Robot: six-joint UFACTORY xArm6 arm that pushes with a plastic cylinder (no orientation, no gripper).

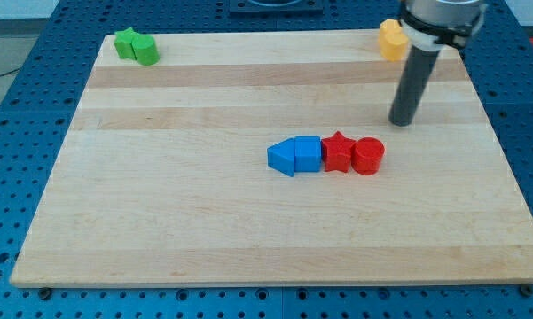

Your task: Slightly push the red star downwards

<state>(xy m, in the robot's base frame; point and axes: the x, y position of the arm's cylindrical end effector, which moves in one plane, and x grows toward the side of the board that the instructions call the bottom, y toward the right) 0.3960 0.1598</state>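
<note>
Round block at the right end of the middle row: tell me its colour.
Red; the cylinder shows clearly in the camera view, touching the red star.

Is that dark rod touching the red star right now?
No, my tip sits apart from the red star, toward the view's upper right of it, with bare wood between them.
</note>
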